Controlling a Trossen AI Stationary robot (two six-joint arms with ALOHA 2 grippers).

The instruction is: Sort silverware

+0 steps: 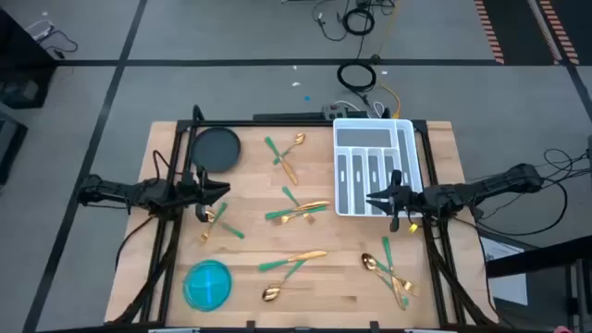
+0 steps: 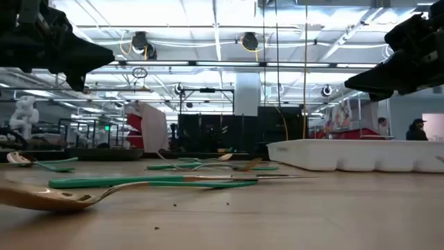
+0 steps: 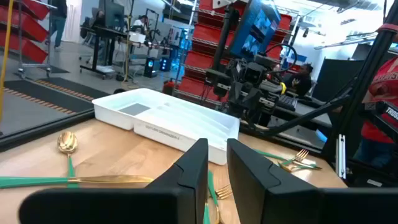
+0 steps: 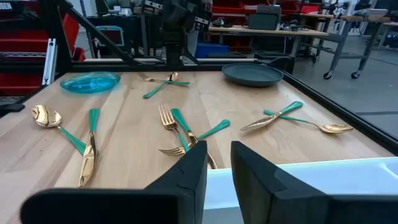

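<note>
Left gripper (image 1: 225,190): I see it raised level, fingers slightly parted, empty, facing the silverware (image 1: 296,214)
Right gripper (image 1: 370,198): mine hovers over the tray (image 1: 407,129), narrowly parted, empty

Probably a lab — red shelving (image 3: 214,43), workbenches (image 4: 280,28)
</note>
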